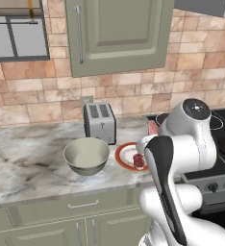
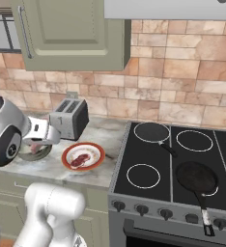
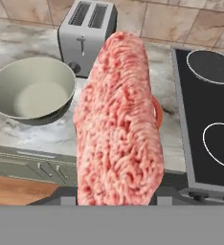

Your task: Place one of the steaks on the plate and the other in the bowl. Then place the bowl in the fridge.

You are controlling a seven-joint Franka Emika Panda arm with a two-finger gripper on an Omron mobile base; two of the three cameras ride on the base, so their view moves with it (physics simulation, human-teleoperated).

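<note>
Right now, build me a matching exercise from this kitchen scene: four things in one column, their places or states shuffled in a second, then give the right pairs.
Things
1. lighter steak
2. darker steak
3. bowl
4. toaster

Places or states
A. lying on the orange-rimmed plate
B. standing at the back of the counter, by the brick wall
C. held up in the gripper, above the counter
D. empty, on the counter left of the plate in the left base view

Pairs: 1-C, 2-A, 3-D, 4-B
</note>
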